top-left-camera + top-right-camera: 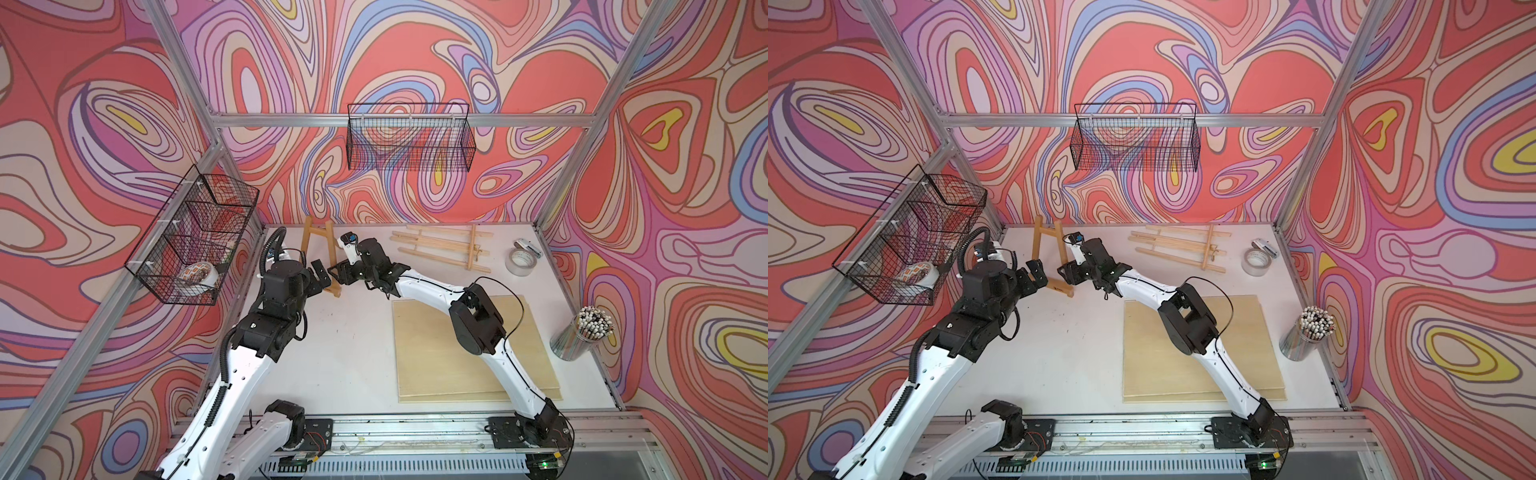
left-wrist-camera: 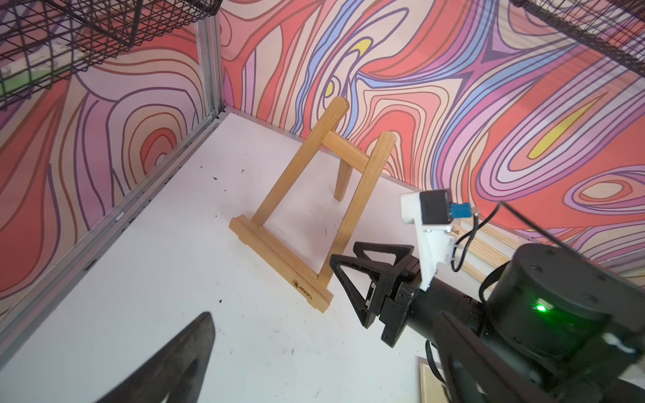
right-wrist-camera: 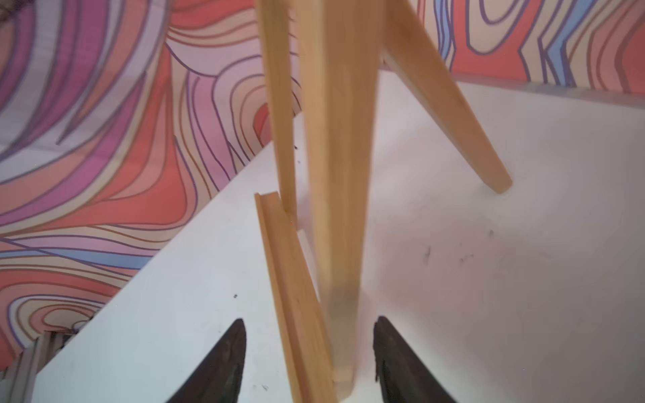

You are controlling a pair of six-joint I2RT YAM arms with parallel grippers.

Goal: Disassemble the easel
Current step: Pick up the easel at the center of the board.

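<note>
**Containers**
- A black wire basket hangs on the wall to your left. Its nearest compartment holds a roll of orange-patterned tape. You cannot make out what is in the farther compartments.
- A second wire basket hangs from the back rail.
- A metal cup stands at the table's right edge, packed with pencils.

**Edges and room**
- The white table is walled on the left, back and right, with aluminium rails along the left and back edges.
- Stacked plywood boards lie right of centre, under your right arm. Bare table lies between the boards and your left arm.
- A folded easel lies flat along the back.
- A roll of clear tape lies near the back right corner.

**Task item**
- The small wooden easel stands upright on its legs in the back left corner, near both walls. Its ledge rests on the table.

**Claws**
- Your right claw has its jaws parted. They are just short of one front leg, lined up with it well above its foot. A gap shows on both sides and nothing is gripped.
- Your left claw has its jaws spread wide. It sits near the easel's front, apart from it, and holds nothing.
</note>
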